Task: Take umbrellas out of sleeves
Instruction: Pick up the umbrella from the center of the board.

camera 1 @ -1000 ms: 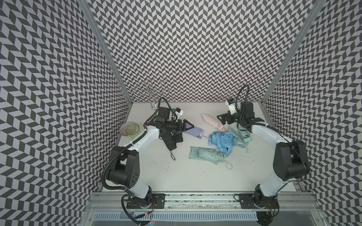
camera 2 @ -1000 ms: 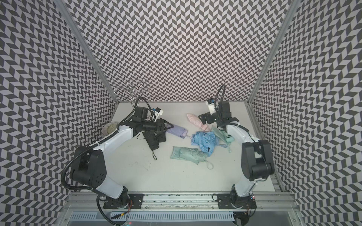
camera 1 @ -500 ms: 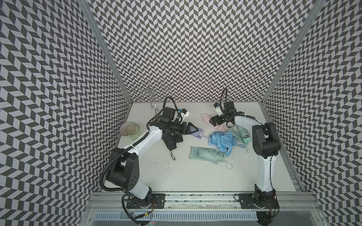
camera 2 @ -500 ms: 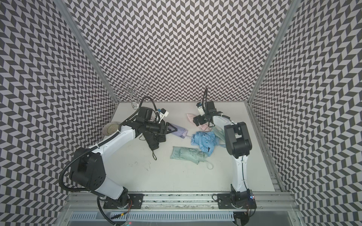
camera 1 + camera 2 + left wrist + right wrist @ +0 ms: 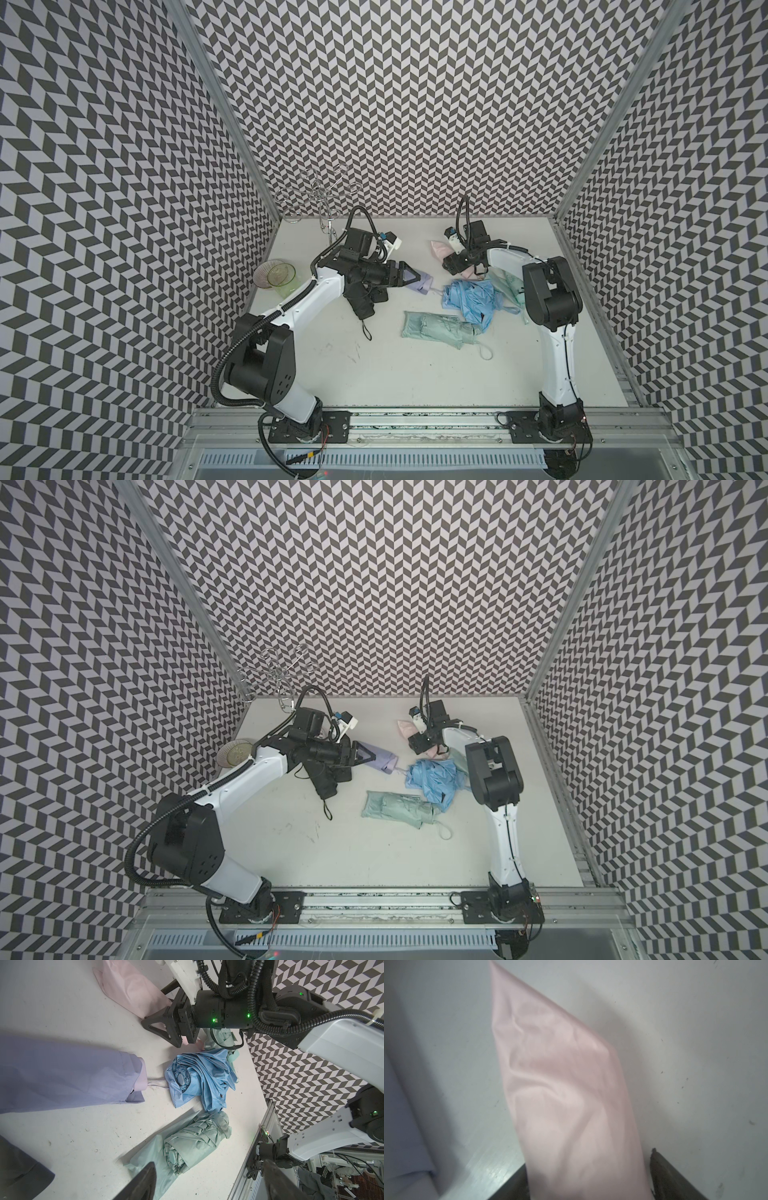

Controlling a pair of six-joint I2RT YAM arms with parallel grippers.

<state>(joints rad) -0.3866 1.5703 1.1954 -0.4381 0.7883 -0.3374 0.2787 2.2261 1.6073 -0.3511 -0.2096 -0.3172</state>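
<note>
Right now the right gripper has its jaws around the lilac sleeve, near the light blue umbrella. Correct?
No: the right gripper has its jaws around the pink sleeve, not the lilac sleeve, near the light blue umbrella; the right wrist view shows it.

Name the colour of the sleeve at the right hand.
Pale pink. The sleeve shows best in the right wrist view.

Both top views look steeply down from high above the near edge toward the chevron-patterned far wall [image 5: 415, 104], taking in the whole white tabletop [image 5: 374, 374]. The left wrist camera sits well above the table, facing right across the crumpled light blue fabric umbrella [image 5: 199, 1076]. The right wrist camera, blurred, sits very close to the smooth pink fabric sleeve [image 5: 560, 1084], which all views share.
</note>
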